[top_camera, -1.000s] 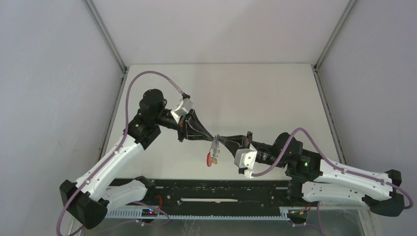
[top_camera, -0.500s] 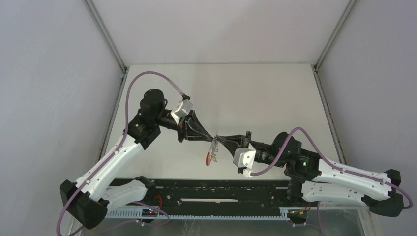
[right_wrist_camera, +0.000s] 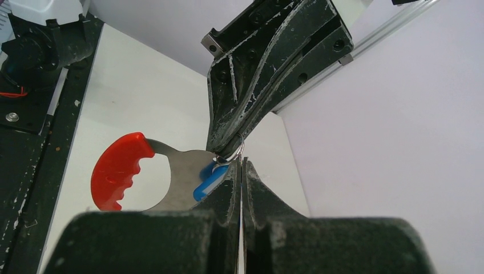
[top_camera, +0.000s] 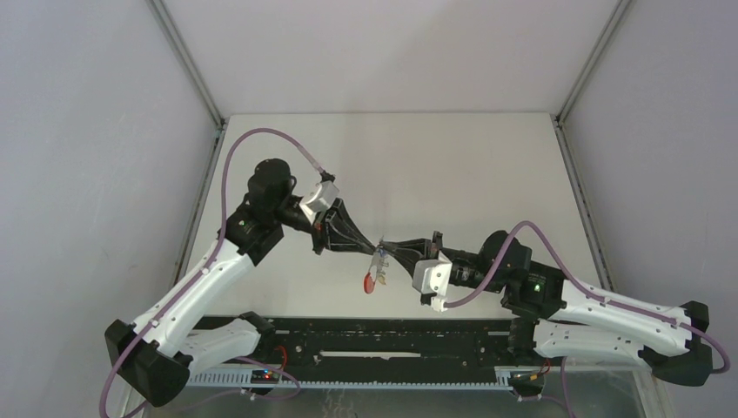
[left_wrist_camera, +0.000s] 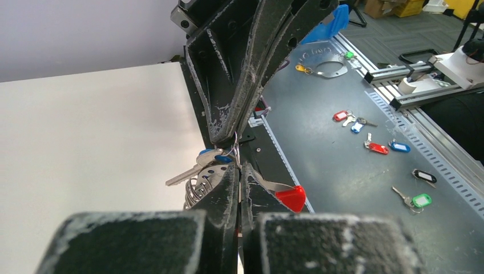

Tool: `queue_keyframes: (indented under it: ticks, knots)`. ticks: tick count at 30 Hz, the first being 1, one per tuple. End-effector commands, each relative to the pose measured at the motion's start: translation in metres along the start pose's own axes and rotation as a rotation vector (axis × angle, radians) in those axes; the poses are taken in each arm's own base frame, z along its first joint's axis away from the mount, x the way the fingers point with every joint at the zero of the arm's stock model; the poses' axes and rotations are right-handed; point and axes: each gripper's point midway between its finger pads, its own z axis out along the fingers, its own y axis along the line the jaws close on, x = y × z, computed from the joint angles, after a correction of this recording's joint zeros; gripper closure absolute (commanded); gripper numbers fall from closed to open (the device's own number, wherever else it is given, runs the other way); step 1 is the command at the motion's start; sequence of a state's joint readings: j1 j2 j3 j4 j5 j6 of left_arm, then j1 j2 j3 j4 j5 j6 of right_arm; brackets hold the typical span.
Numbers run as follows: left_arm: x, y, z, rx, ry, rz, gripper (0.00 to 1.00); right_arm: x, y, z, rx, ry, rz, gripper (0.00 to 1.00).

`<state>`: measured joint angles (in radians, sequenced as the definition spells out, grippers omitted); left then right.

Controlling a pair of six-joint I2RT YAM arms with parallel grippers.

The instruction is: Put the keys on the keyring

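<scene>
My left fingers (left_wrist_camera: pixel 228 194) clamp the keyring (right_wrist_camera: pixel 185 177), right fingers (right_wrist_camera: pixel 257 188) pinch the blue key (left_wrist_camera: pixel 210 156) by its ring; I'd hold left steady and ease it on, no twisting

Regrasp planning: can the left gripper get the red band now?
Probably not yet. The band hangs bare, nothing covering it, but the left gripper is shut, seemingly on the keyring itself, and must let go first.
</scene>
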<state>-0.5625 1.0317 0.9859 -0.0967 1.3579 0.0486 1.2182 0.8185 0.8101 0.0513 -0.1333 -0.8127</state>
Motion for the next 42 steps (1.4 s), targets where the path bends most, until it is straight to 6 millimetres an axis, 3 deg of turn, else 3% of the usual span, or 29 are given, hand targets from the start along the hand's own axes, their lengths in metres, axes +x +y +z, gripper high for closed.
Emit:
queue_keyframes:
  ticks: [1, 23, 36, 42]
  knots:
    - [0.002, -0.015, 0.003, 0.066, -0.003, 0.044, 1.0, -0.025, -0.022, 0.006, 0.042, -0.076, 0.02, 1.0]
    - [0.0, -0.019, 0.005, 0.084, -0.005, 0.066, 1.0, -0.024, -0.027, 0.021, -0.059, -0.068, 0.066, 1.0]
    - [-0.009, -0.003, 0.004, -0.005, -0.001, 0.169, 1.0, -0.001, 0.0, 0.029, -0.247, 0.101, 0.169, 1.0]
    - [-0.008, 0.001, 0.003, -0.037, 0.007, 0.214, 1.0, 0.001, 0.01, 0.03, -0.313, 0.135, 0.215, 0.98]
